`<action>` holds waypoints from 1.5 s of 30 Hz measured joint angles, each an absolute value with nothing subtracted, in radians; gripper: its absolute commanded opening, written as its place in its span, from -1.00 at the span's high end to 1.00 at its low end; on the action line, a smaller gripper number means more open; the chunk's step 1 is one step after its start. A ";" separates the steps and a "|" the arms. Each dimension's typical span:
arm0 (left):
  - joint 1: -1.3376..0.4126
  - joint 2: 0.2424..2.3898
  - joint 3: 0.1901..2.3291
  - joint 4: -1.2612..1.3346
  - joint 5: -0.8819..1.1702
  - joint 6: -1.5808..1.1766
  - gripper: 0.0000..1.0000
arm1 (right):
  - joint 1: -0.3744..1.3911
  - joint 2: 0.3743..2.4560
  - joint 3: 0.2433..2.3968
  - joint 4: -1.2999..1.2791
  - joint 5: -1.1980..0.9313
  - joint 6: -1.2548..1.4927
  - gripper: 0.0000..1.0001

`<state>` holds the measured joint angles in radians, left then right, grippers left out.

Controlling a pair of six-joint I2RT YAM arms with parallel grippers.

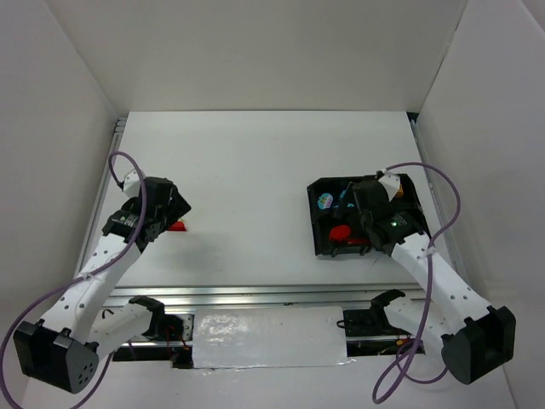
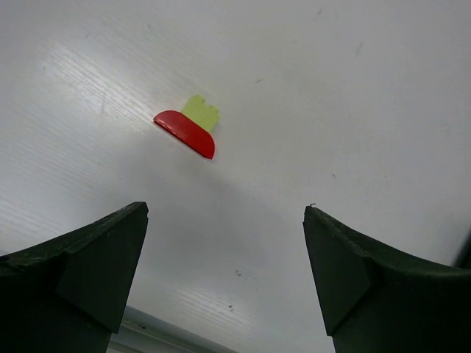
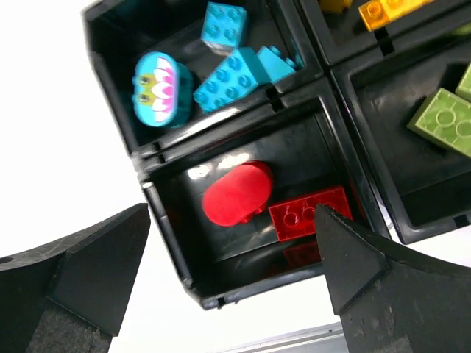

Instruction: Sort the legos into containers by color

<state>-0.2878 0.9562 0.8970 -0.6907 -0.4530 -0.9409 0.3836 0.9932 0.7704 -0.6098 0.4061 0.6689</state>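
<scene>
A white counter [image 1: 255, 162] fills the scene, walled in white on three sides. The left arm [image 1: 94, 273] reaches up along the counter's left side. The right arm [image 1: 434, 273] reaches over the black tray [image 1: 313, 223], which sits on the right half of the counter and is split into four square compartments.

The left tool [image 2: 224, 213] hangs above bare counter with its fingers spread wide and nothing between them. The right tool [image 3: 232, 213] is spread just as wide and equally empty. It hovers over the tray's near-left compartment as the overhead view has it.

That compartment holds a rounded red brick [image 3: 237, 193] and, touching it, a clear red plate [image 3: 309, 213] lying flat. The far-left compartment holds cyan bricks [image 3: 232, 73] beside an oval cyan piece [image 3: 162, 88] printed with a face and white teeth. One compartment on the right side holds a green brick [image 3: 445, 121], studs up (a second green edge shows at the frame's border). The other shows an orange brick [image 3: 394, 9], mostly cut off.

Two pieces lie loose on the counter ahead of the left tool and apart from its fingers, well away from the tray. They are a red curved piece [image 2: 188, 132] and a pale green brick [image 2: 200, 112], which touches its far edge.
</scene>
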 measured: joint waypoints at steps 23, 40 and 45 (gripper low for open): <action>-0.167 1.382 0.843 -0.565 -0.524 -1.312 -0.96 | 0.422 0.737 0.791 -0.606 -0.036 0.542 -0.99; -0.164 1.607 0.881 -0.457 -0.537 -1.357 1.00 | 0.430 0.749 0.789 -0.599 -0.109 0.503 -0.99; -0.171 1.473 0.783 -0.372 -0.439 -1.235 1.00 | 0.434 0.748 0.758 -0.537 -0.201 0.526 -0.99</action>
